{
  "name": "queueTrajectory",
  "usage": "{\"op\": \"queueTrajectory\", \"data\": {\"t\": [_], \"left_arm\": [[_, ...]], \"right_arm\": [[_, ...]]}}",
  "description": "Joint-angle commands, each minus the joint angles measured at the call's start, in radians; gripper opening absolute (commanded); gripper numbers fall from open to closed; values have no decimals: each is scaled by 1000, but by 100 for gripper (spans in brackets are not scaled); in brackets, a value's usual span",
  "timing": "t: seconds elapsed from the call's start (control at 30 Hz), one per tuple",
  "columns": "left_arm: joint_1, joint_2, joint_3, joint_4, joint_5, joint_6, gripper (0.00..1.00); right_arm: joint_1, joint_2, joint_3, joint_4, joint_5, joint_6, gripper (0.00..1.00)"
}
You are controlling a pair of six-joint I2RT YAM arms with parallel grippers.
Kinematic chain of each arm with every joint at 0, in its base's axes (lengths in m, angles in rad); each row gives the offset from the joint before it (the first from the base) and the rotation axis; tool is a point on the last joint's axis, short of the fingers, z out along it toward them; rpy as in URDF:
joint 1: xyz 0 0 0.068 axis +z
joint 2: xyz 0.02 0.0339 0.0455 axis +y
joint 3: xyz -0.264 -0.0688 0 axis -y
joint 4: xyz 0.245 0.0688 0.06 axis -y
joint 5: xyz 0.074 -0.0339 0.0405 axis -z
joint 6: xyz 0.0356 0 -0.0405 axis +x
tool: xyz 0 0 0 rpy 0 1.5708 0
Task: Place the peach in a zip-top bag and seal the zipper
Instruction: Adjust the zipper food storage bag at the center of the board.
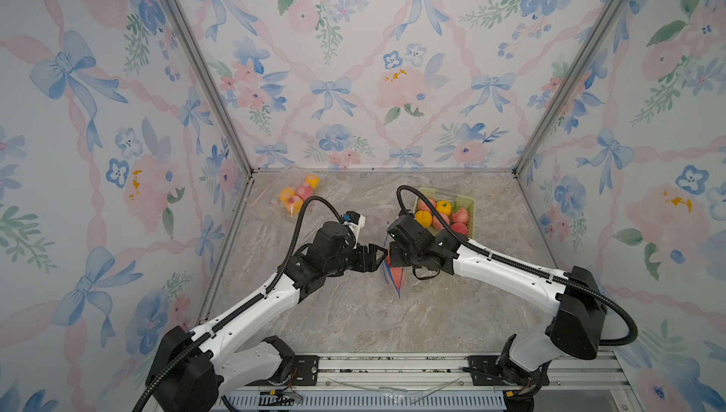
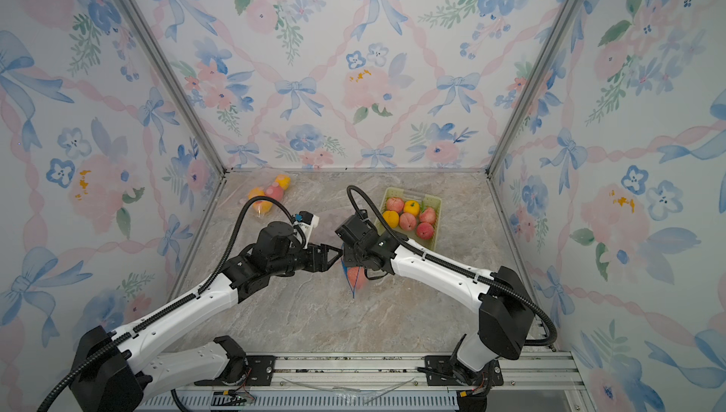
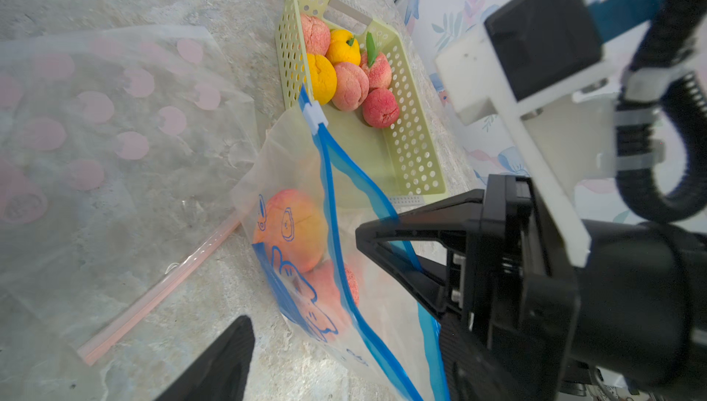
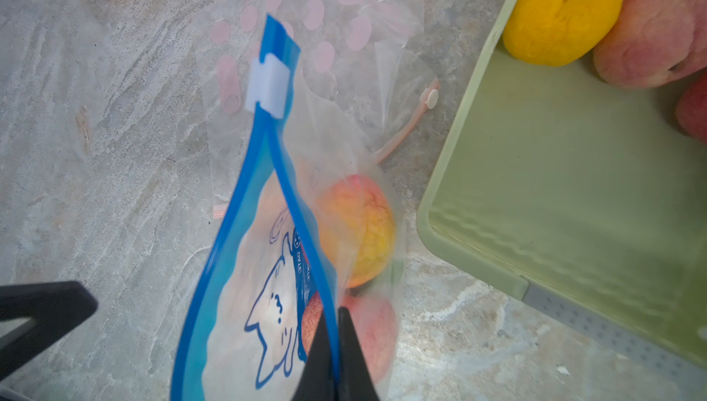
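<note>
The right gripper (image 4: 336,315) is pinched shut on one blue lip of the zip-top bag (image 4: 237,303), which stands just beside the green basket (image 3: 417,158) with two peaches (image 4: 363,227) inside, its zipper track (image 4: 282,173) running away to the single white slider (image 4: 267,87), from which the wide-spread, empty left gripper (image 1: 379,256) looks farther.

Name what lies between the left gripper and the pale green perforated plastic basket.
The clear blue-zippered plastic bag of peaches, pinched by the right gripper, in the right wrist view.
</note>
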Motion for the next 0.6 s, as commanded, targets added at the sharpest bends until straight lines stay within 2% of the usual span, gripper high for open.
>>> {"op": "queueTrajectory", "data": {"t": [0.0,0.1,0.23,0.3,0.4,0.43,0.5,0.57], "left_arm": [[-21,46,36,10,-58,8,80],[-24,92,53,12,-81,14,79],[-25,136,43,5,-115,25,64],[-26,148,39,-6,-123,33,53],[-26,131,43,-48,-170,56,21],[-26,118,46,-63,-190,64,14],[-26,90,55,-92,-226,84,2],[-24,69,67,-123,-245,100,0]], "right_arm": [[20,9,25,1,7,-9,0],[21,7,22,6,9,-7,0],[24,-2,22,7,13,-8,0],[26,-9,20,-2,26,-8,1],[25,-14,23,-53,75,-4,3],[25,-14,27,-84,105,0,4],[25,-12,39,-147,165,5,4],[25,-8,50,-186,192,6,4]]}}
